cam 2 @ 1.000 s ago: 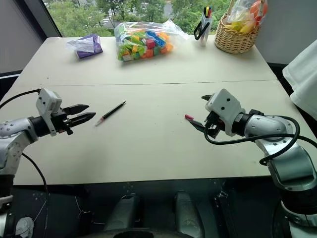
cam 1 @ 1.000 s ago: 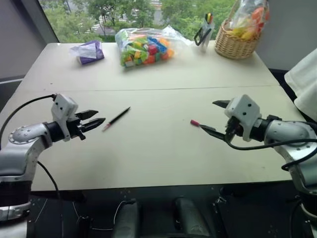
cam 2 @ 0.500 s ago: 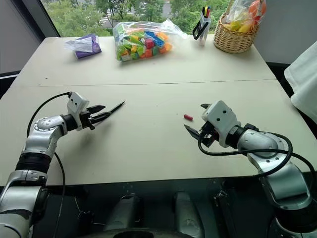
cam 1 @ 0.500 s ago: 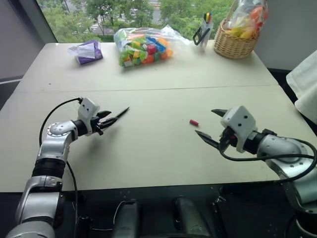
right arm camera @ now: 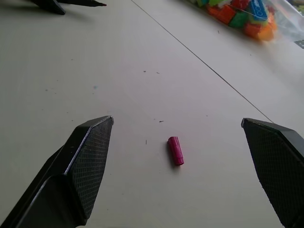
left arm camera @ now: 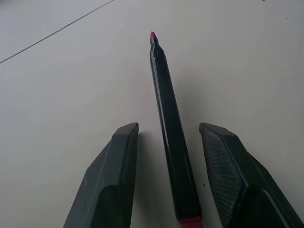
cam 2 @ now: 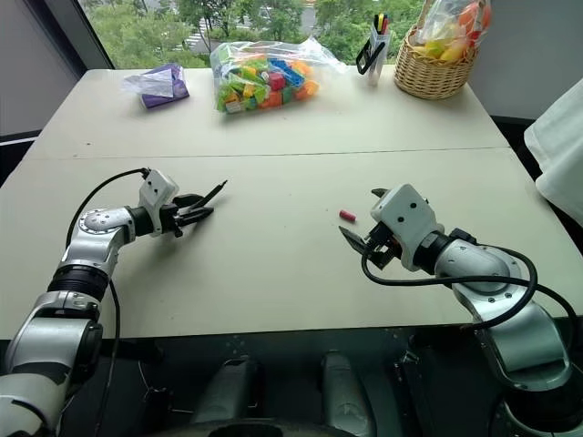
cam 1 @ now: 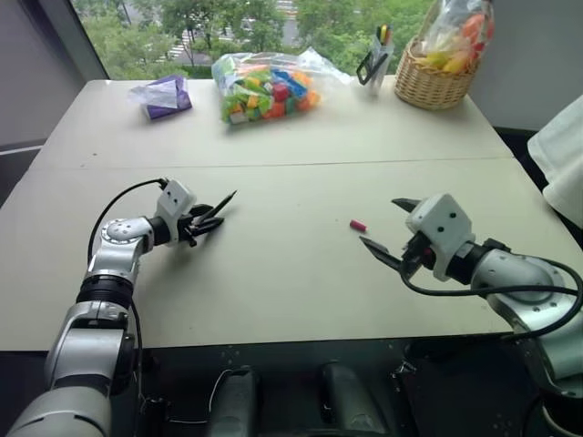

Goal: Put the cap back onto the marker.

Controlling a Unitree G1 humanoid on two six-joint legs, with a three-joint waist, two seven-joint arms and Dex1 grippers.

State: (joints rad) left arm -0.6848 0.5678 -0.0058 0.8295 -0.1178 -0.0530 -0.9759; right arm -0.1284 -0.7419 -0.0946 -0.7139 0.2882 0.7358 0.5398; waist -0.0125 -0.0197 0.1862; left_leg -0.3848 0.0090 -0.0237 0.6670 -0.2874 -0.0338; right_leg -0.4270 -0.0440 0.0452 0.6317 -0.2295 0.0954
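Note:
The thin black marker [cam 1: 224, 201] lies on the beige table [cam 1: 291, 282] at the left, its pink tip [left arm camera: 153, 34] pointing away from my left gripper. My left gripper [cam 1: 204, 221] is low over the table and open. Its two fingers [left arm camera: 116, 166] straddle the marker's [left arm camera: 168, 118] rear end, with a gap on each side. The small red-pink cap [cam 1: 358, 225] lies on its side right of the table's middle. My right gripper [cam 1: 380, 223] hovers just to the right of it, wide open and empty, and the cap [right arm camera: 175, 151] lies ahead between its fingers [right arm camera: 88, 161].
Along the table's far edge stand a purple bag [cam 1: 164, 96], a clear bag of coloured blocks [cam 1: 269, 86], a pen holder [cam 1: 376, 55] and a wicker basket [cam 1: 442, 77]. A white cloth [cam 1: 560, 150] hangs past the right edge.
My left gripper has gone forward and down to the marker, and its fingers now straddle the marker's rear end. The right gripper has stayed nearly still, wide open.

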